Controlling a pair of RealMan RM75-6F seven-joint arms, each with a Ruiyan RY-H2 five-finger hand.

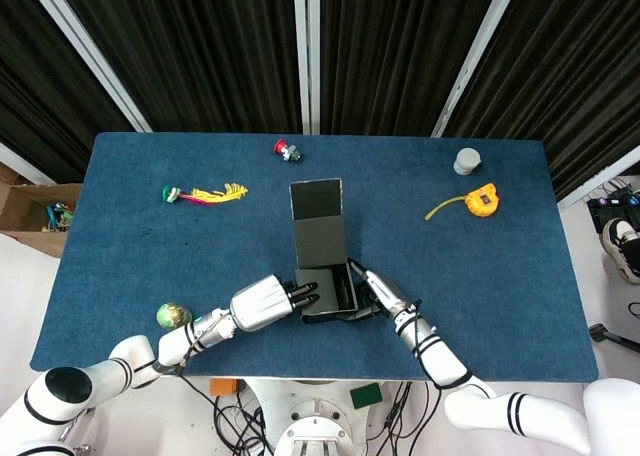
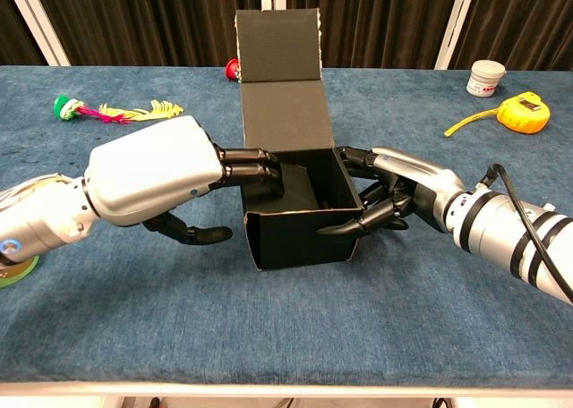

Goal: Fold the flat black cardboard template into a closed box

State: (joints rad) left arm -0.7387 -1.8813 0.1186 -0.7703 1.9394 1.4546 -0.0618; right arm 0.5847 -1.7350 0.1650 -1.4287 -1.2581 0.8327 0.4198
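The black cardboard box [image 2: 300, 233] stands upright on the blue table, its top open and its lid flap [image 2: 279, 59] rising straight up from the back wall. In the head view the box [image 1: 325, 281] sits near the table's front edge. My left hand [image 2: 166, 180] reaches over the left wall, its fingers [image 2: 255, 165] inside the box and its thumb outside, apart from the wall. At the other side my right hand [image 2: 394, 193] grips the right wall, thumb along the front rim and fingers over the rim further back. Both hands [image 1: 265, 304] [image 1: 385, 294] flank the box.
A yellow tape measure [image 2: 521, 111] and a white jar [image 2: 486, 77] lie at the back right. A feather toy [image 2: 107, 111] lies at the back left, a red-capped item [image 1: 287, 150] behind the box. A green ball-shaped thing [image 1: 170, 315] sits by my left forearm.
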